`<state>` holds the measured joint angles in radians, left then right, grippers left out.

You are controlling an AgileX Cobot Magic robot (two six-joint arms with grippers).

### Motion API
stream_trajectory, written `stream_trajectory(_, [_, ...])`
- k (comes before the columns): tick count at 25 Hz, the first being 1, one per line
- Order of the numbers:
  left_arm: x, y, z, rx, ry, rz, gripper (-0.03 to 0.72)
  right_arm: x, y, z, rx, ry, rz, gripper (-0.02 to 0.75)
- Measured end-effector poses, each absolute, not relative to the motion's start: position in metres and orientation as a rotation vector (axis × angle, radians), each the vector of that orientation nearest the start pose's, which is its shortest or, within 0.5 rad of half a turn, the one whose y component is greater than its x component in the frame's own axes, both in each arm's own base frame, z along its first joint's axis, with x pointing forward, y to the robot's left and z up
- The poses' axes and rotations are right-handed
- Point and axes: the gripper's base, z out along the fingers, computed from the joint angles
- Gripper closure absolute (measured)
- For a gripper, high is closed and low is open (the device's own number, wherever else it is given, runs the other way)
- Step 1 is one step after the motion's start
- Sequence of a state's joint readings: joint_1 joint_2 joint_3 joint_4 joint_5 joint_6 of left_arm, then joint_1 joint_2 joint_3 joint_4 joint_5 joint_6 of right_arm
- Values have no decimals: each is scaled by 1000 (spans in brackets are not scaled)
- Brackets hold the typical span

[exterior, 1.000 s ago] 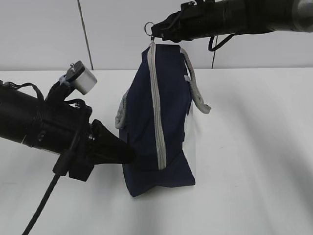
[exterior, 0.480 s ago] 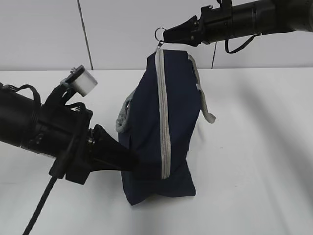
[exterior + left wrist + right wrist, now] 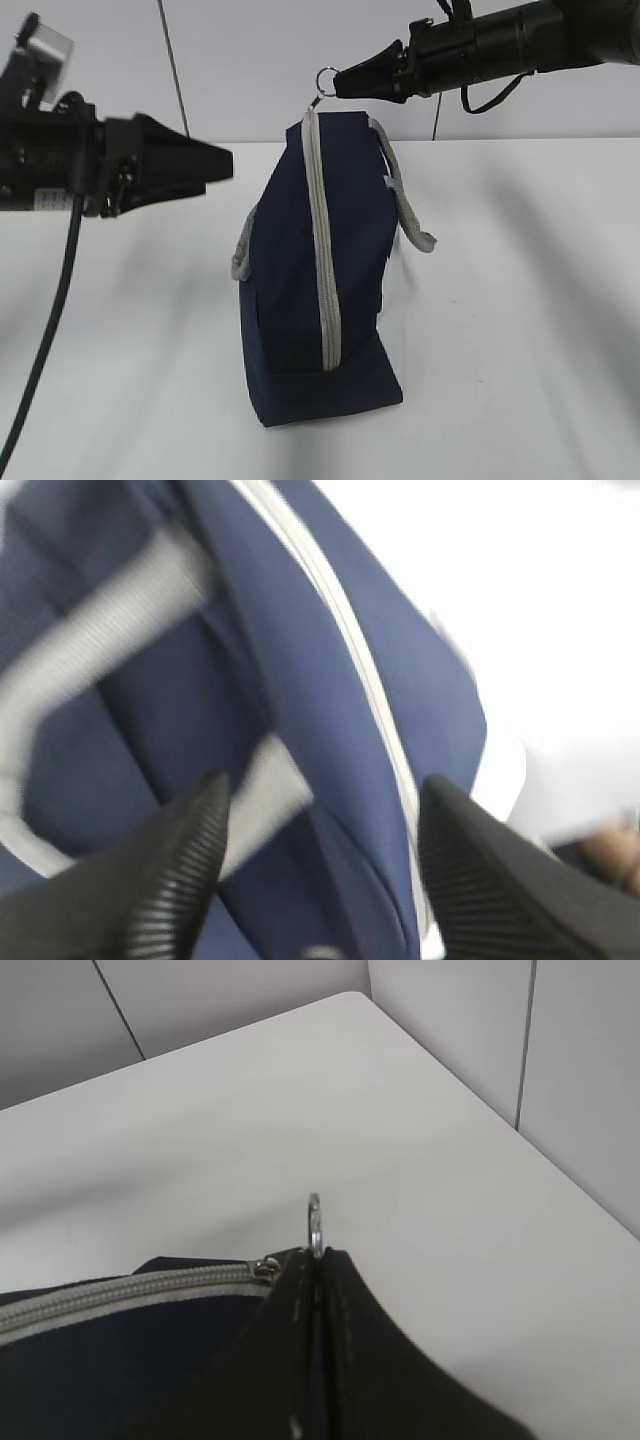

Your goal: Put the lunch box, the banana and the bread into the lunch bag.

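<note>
The navy lunch bag stands upright on the white table, its grey zipper running closed up its near edge. My right gripper is shut on the metal ring pull at the bag's top; in the right wrist view the ring sticks out between the closed fingers. My left gripper is open and empty, hovering left of the bag's upper part; its wrist view shows the bag's fabric and a grey handle past the open fingers. The lunch box, banana and bread are out of view.
A grey strap handle hangs on the bag's right side, another on the left. The white table meets a panelled wall behind. The table's far corner shows in the right wrist view.
My left arm has let go of the bag's lower left side and lifted up and away to the left. The right gripper still holds the ring pull; the bag has swayed slightly.
</note>
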<state>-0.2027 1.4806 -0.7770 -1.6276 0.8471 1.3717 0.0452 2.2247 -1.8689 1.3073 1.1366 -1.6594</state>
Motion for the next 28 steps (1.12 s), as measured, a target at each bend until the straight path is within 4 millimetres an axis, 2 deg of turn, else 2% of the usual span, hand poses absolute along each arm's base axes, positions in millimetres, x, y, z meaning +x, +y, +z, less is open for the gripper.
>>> stream_trajectory(4, [286, -104, 271, 154, 2016, -1179, 216, 477, 101, 247, -1131, 1673, 854, 754])
stream_trajectory(6, [302, -100, 279, 38, 2022, -1167, 225, 477, 101, 247, -1133, 1672, 853, 754])
stream_trajectory(8, [322, -103, 284, -5, 2045, -1181, 253, 477, 101, 247, -1133, 1672, 853, 754])
stream_trajectory(12, [362, -112, 272, -49, 2194, -1241, 298, 477, 101, 247, -1132, 1672, 851, 754])
stream_trajectory(15, [382, -122, 257, -53, 2321, -1334, 305, 477, 101, 247, -1132, 1672, 851, 754])
stream_trajectory(20, [394, -142, 244, -40, 2417, -1406, 307, 477, 101, 247, -1131, 1673, 849, 754])
stream_trajectory(28, [397, -172, 251, -27, 2416, -1441, 308, 477, 101, 247, -1131, 1673, 849, 754])
